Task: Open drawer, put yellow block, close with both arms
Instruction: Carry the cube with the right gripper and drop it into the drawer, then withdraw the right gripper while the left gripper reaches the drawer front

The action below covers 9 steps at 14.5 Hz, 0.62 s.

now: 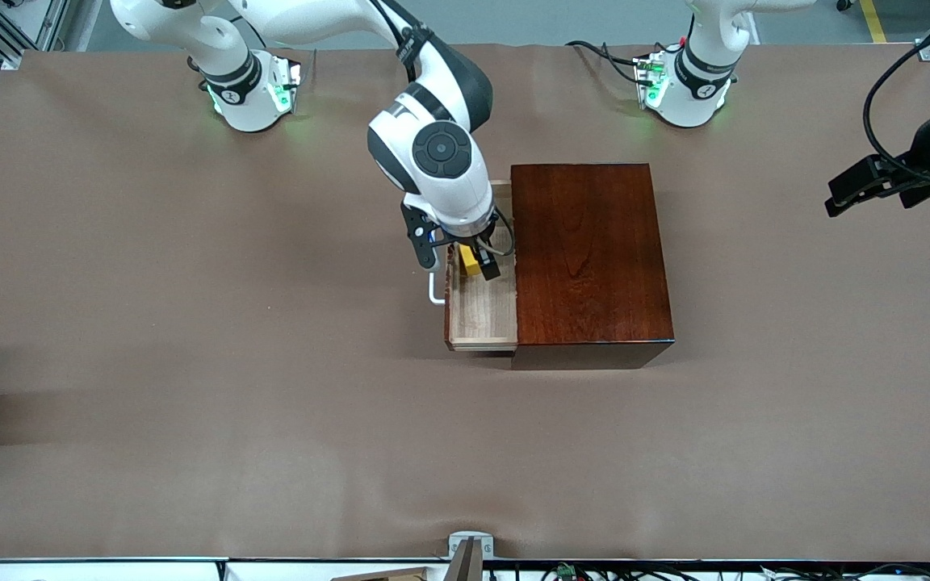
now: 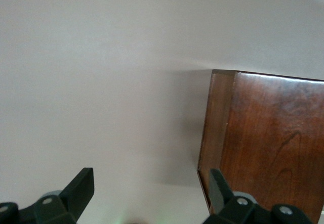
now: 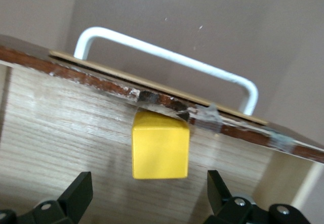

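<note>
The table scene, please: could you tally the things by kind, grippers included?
Wooden box: 1
Drawer, pulled open: 1
Yellow block, inside the drawer: 1
Grippers: 2, the right gripper open over the block, the left gripper open, moving high up, well off to the right of the box
Total: 5

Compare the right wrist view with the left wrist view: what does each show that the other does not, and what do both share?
Only the right wrist view shows the yellow block lying in the open drawer, against its front panel, with the white handle outside; the right tool hangs over it, fingers spread clear of the block. Only the left wrist view shows the outside of the dark wooden box, seen from off to one side by the open left tool, which holds nothing. Both share the brown table cover and a pair of spread black fingers.
</note>
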Tool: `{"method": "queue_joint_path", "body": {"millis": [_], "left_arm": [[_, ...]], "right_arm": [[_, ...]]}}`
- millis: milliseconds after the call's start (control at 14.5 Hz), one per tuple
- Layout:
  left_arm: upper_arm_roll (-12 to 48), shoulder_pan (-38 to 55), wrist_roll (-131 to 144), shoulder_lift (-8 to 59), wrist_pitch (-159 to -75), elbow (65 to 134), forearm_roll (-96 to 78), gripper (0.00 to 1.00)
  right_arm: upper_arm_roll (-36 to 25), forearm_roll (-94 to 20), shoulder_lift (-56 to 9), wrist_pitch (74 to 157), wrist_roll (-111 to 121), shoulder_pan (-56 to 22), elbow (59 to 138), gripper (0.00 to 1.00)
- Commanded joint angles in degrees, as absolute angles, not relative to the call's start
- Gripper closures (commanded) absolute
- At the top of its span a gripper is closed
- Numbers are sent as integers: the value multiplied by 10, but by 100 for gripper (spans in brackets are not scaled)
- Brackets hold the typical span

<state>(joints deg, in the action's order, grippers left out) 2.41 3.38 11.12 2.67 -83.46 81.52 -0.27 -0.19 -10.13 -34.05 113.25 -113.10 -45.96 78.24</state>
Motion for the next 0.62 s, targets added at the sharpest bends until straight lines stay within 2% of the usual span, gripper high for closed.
{"method": "queue_joint_path", "body": {"millis": [0, 207, 552], "left_arm": [[61, 36, 114, 18, -834, 813, -13, 0], [130, 43, 164, 37, -834, 813, -12, 0], [227, 80, 345, 110, -856, 783, -12, 0]], "right_arm": [[-1, -91, -342, 1051, -1138, -446, 712, 0], [-1, -91, -340, 985, -1132, -412, 662, 0], [4, -102, -302, 912, -996, -341, 656, 0]]}}
